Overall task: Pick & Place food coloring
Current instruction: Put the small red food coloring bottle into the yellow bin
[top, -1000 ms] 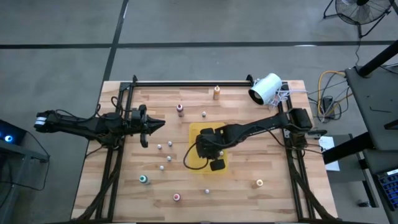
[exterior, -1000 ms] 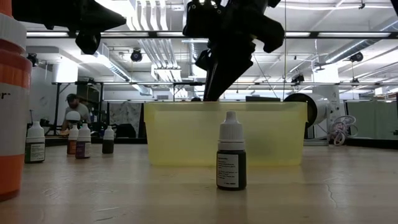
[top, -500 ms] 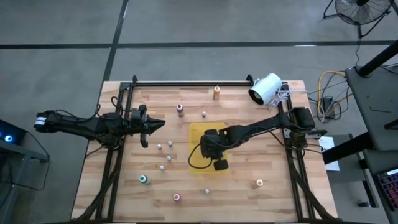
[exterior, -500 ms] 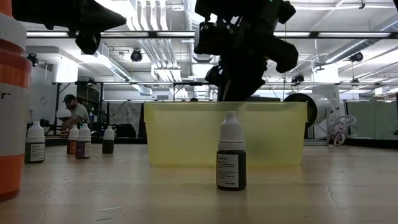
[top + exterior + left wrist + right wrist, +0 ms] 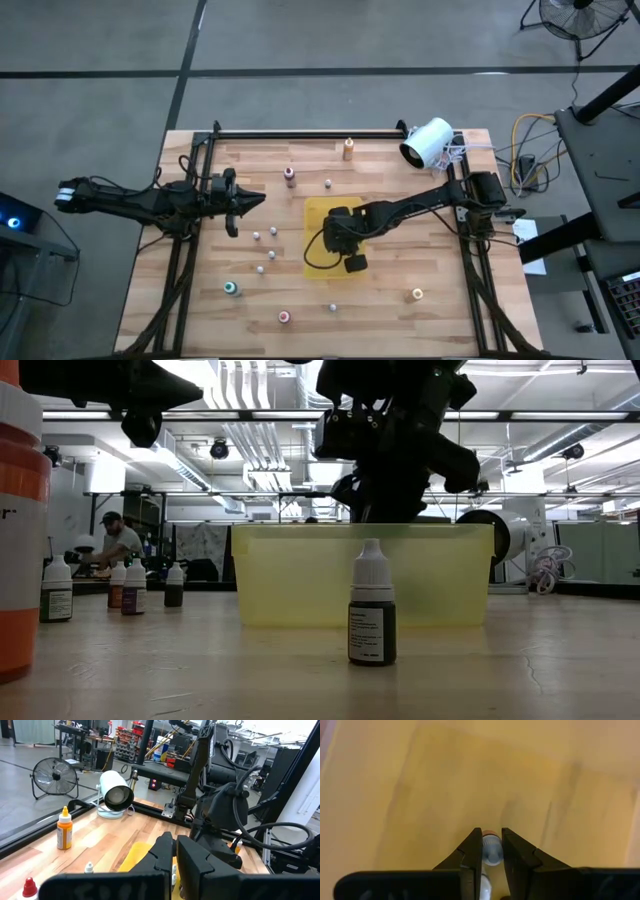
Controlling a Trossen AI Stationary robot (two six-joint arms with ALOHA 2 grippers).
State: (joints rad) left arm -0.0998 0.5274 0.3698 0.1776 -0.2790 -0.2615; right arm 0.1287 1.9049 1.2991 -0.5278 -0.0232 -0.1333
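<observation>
Yellow bin (image 5: 300, 575) | right gripper (image 5: 491, 845) jaws clamp small bottle (image 5: 491, 851), long axis along fingers

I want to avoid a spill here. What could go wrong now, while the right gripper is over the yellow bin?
1. The right gripper holds a small bottle only by its cap end, above the yellow bin; a loose grip may let it slip early.
2. Released from this height, the bottle could bounce or tip inside the bin.
3. The dark bottle stands close in front of the bin; the withdrawing arm might knock it over.
</observation>
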